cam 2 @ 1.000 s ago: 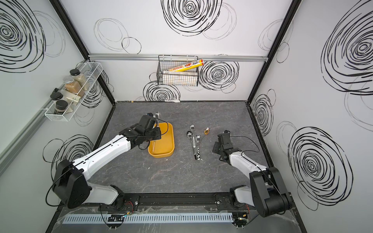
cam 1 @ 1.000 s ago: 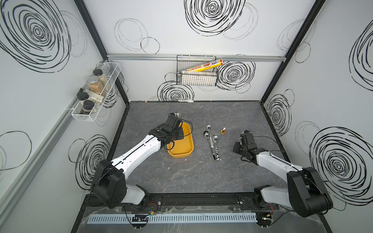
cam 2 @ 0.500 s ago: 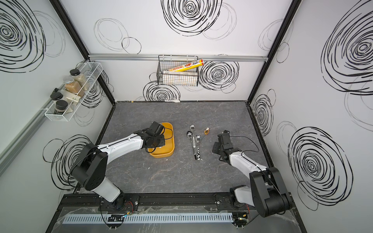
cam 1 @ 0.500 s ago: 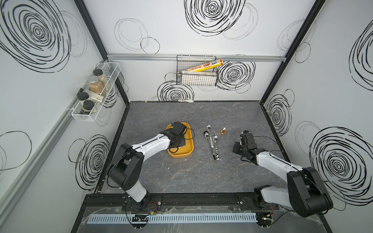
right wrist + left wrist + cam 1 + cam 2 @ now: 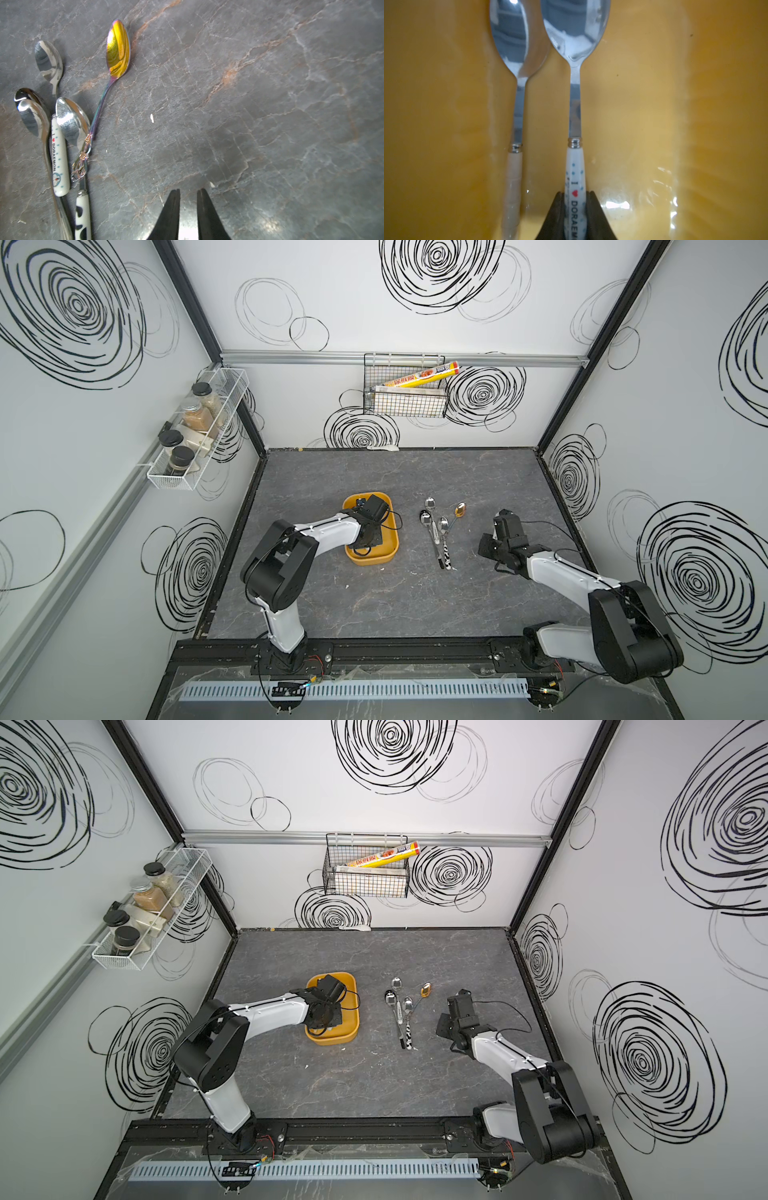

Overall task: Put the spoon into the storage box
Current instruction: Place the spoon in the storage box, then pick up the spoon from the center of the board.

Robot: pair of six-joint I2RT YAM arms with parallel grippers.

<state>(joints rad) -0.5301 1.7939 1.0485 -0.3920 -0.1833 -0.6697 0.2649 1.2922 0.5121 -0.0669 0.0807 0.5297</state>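
Glossy mustard storage box (image 5: pixel 370 559) (rounded corners)

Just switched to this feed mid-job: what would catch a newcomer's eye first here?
The mustard-yellow storage box sits left of centre on the table, with the left gripper down inside it, shut on a white Doraemon-handled spoon beside a pale-handled spoon. To its right a cluster of spoons lies on the grey table, including a gold-bowled spoon. The right gripper hovers beside them, jaws slightly apart, empty.
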